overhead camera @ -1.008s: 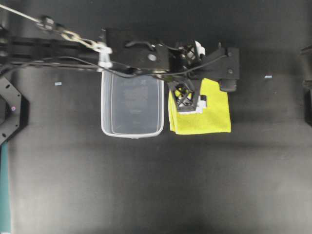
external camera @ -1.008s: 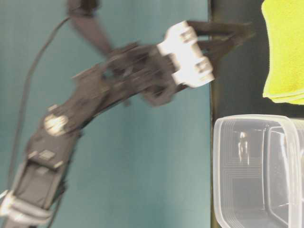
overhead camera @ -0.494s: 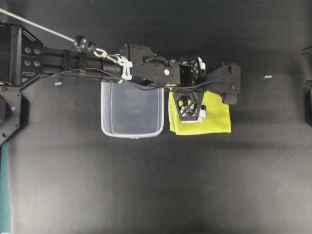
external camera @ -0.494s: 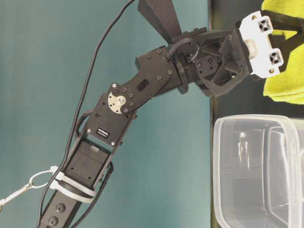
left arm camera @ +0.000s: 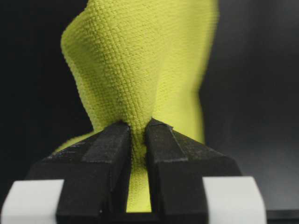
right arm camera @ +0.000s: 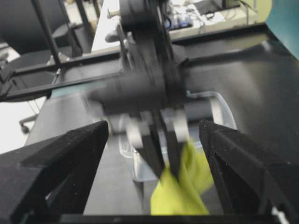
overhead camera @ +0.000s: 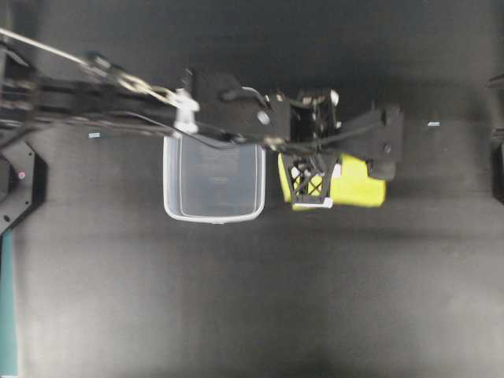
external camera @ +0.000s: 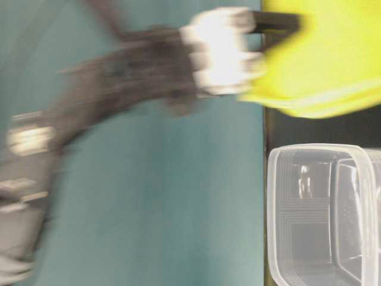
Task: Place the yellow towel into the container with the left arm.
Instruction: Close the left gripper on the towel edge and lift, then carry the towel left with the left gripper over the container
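Towel (left arm camera: 140, 84) is now pinched tight in my left gripper (left arm camera: 138, 140) and bunched up, so I can carry it left to the container (overhead camera: 213, 177).

Overhead cam looks straight down from far. Table-level cam sits close, seemingly turned sideways, badly blurred. Left wrist cam looks along its fingers (left arm camera: 112, 158), very near. Right wrist cam faces across the table. All share the bright yellow-green microfibre towel (overhead camera: 358, 185).
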### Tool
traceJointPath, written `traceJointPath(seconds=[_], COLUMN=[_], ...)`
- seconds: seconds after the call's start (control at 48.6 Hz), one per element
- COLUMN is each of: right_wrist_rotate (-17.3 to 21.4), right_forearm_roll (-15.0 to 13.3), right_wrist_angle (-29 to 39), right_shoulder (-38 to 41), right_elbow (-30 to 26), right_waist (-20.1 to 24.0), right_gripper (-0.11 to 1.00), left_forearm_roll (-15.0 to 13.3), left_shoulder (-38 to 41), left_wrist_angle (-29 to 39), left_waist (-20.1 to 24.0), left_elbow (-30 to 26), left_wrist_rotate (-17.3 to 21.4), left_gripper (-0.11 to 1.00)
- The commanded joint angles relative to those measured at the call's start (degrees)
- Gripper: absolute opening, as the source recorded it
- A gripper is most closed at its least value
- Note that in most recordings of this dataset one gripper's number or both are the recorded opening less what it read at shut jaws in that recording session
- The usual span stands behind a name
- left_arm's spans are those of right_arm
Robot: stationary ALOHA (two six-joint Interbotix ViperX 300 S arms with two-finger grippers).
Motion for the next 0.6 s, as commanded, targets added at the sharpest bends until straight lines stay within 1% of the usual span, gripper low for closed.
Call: traceJointPath(seconds=[0.0,0.144,0.247,0.411,0.576], right_wrist_rotate=[0.09,0.0,0.0,0.0,0.0], right_forearm_roll=[0.09,0.09,0.09,0.09,0.09], right_wrist_angle=[-0.53,-0.62,-0.62,-0.79,-0.88], right_shoulder=[0.18,0.18,0.18,0.35,0.44], right_elbow=[-1.05,-1.05,-1.05,-0.79,-0.7], right_waist=[-0.09,-0.09,-0.18,-0.09,-0.09], right_gripper=[0.76,0.76,0.76,0.76,0.76], left_forearm_roll=[0.18,0.18,0.18,0.18,0.26], left_shoulder=[-6.94,-15.38,-19.69,-25.05,-28.04], left_wrist_angle=[4.83,14.5,17.84,16.61,13.18], left_waist=[-1.14,-1.05,-0.53,1.58,3.25], left_elbow=[-1.67,0.35,4.04,13.8,21.27], left_wrist_rotate=[-0.09,0.0,0.0,-0.09,0.09], left_gripper=[0.07,0.07,0.07,0.07,0.07])
